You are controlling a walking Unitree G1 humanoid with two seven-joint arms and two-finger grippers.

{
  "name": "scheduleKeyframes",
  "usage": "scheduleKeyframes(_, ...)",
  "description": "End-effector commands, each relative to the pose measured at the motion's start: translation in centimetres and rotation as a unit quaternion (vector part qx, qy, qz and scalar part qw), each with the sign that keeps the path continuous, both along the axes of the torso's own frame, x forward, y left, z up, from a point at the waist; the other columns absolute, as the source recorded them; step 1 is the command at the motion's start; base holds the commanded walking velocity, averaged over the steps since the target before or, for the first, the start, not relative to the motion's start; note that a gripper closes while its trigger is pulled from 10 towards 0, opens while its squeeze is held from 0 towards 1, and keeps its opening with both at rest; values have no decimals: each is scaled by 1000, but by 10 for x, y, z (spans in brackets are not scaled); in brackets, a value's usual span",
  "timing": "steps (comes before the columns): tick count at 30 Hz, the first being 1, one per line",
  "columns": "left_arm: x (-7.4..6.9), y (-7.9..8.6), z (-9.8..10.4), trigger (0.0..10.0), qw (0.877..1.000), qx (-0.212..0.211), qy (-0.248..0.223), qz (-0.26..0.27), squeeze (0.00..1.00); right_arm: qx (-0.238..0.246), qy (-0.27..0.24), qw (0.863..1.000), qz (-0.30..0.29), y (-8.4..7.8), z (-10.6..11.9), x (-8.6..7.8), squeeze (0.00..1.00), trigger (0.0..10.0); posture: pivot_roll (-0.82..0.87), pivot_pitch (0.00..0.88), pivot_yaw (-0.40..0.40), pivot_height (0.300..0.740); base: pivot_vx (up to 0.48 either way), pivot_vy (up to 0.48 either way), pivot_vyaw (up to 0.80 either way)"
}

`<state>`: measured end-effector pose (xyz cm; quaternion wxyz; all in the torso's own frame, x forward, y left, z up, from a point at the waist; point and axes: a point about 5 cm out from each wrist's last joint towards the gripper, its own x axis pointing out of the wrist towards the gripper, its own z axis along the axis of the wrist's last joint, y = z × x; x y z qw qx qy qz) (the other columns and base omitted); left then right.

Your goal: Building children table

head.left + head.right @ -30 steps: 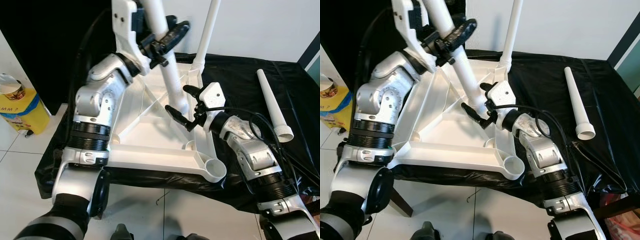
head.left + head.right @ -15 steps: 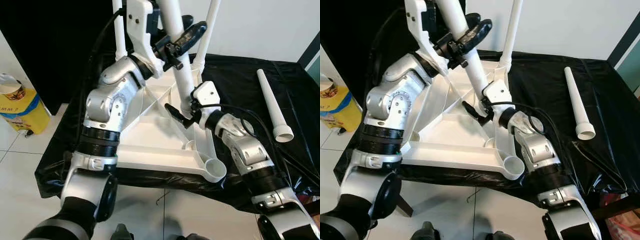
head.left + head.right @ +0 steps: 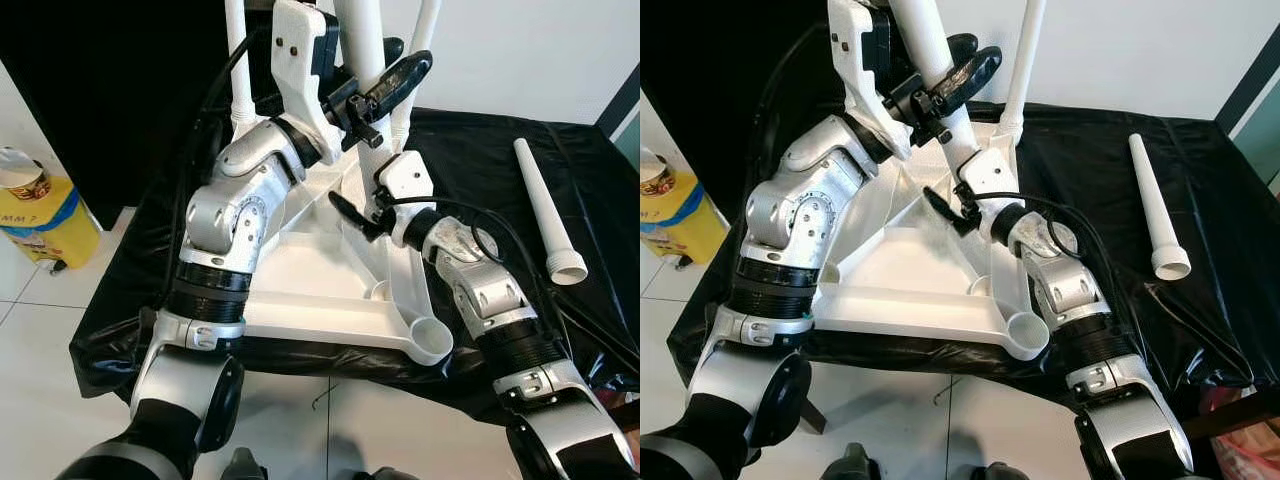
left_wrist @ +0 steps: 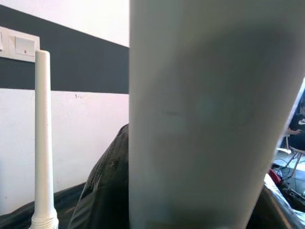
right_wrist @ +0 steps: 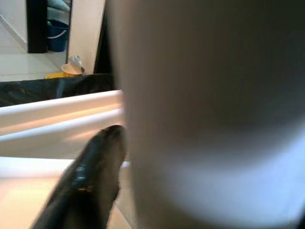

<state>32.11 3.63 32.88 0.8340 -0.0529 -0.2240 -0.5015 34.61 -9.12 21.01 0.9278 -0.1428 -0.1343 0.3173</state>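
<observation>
A white table top [image 3: 300,270] lies upside down on a black cloth. Two white legs stand in its far corners, one at the left [image 3: 237,60] and one at the right [image 3: 425,50]. My left gripper [image 3: 375,85] is shut high on a third white leg [image 3: 362,30], which it holds nearly upright over the far part of the top. My right gripper [image 3: 365,205] clasps the same leg's lower end; in the right wrist view one black finger [image 5: 90,176] lies against it. The leg's bottom tip is hidden behind the right wrist.
A fourth leg [image 3: 545,205] lies loose on the cloth [image 3: 480,150] at the right. The near right corner has an open round socket [image 3: 432,340]. A yellow container [image 3: 35,210] stands on the tiled floor at the left.
The left arm has swung the held leg from a leftward tilt to nearly upright and further right. The right gripper has followed its lower end toward the far side.
</observation>
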Motion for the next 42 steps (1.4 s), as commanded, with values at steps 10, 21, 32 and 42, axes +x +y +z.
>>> scheduleKeyframes(10, -13, -17, 4, 10000, 999, 4, -13, -49, 0, 1, 7, 1000, -11, 0, -5, -1, 0, 0, 50, 32, -75, 740, 0, 0, 0)
scheduleKeyframes(21, -14, -19, 2, 10000, 999, 11, -9, -48, 0, 42, 40, 995, -80, -11, -13, 1, 0, 10000, 33, 42, -66, 740, 0, 0, 0)
scheduleKeyframes(32, -4, 1, 4, 10000, 999, -34, 0, 27, 0, 115, 90, 974, -172, -27, -25, 3, 0, 10000, 27, 52, -56, 740, 0, 0, 0)
scheduleKeyframes(42, 1, 35, -21, 10000, 989, -62, 38, 130, 0, 163, 103, 958, -211, -40, -33, -4, 0, 10000, 44, 70, -42, 740, 0, 0, 0)
